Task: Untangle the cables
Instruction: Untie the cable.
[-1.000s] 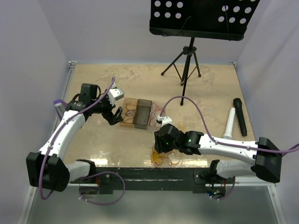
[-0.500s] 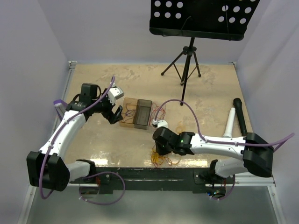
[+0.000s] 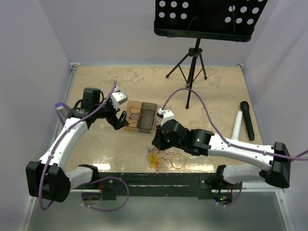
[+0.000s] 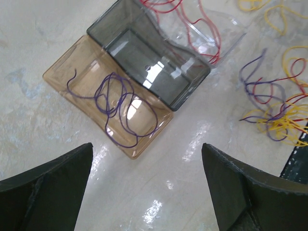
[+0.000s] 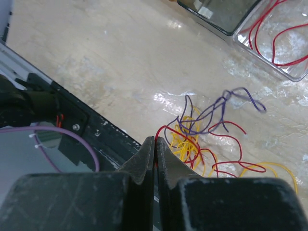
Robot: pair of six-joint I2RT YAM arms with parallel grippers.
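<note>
Right gripper (image 5: 155,139) pinched shut at the loose tangle — left gripper (image 4: 147,144) wide open above the trays.
The cables (image 5: 202,134) lie heaped on the table (image 4: 38,125) near its front edge; the right fingers clamp a red wire (image 5: 163,127). Purple wire sits in the amber tray (image 4: 57,72) — red in the clear tray (image 4: 231,33).

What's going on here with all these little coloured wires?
Two robot arms seem to be sorting a tangle of thin yellow, red and purple wires by colour. The right pincer is shut on a red wire at the tangle's edge. The left pincer hangs open beside the amber tray, which holds purple wires. The clear tray holds red wires; the dark grey tray looks empty.
</note>
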